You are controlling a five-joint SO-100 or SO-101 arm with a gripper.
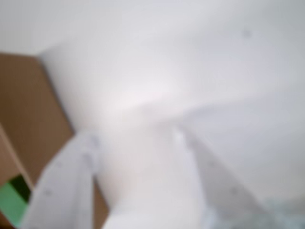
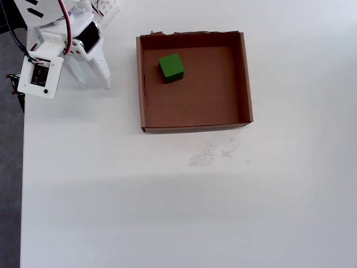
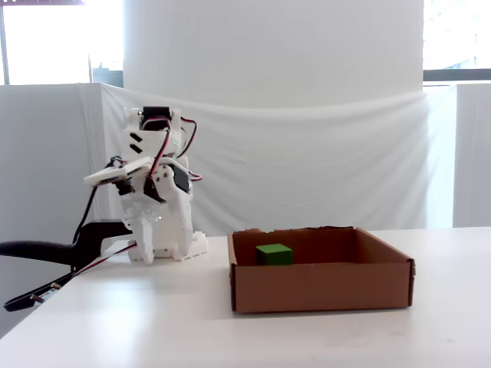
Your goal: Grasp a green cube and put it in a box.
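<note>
The green cube (image 2: 170, 67) lies inside the brown cardboard box (image 2: 244, 78), near its far left corner in the overhead view. It also shows in the fixed view (image 3: 274, 254), behind the box's front wall (image 3: 318, 286). My white gripper (image 2: 93, 84) is at the top left of the table, left of the box and apart from it. It is open and empty, with its fingers pointing down at the table. The wrist view is blurred: the gripper (image 1: 138, 136) is spread over white table, with the box (image 1: 28, 114) and a bit of the cube (image 1: 12, 202) at the left edge.
The arm (image 3: 153, 192) is folded back over its base at the table's left side. Cables (image 3: 46, 253) hang off the left edge. A faint scuff mark (image 2: 212, 153) lies on the white table just in front of the box. A white curtain stands behind.
</note>
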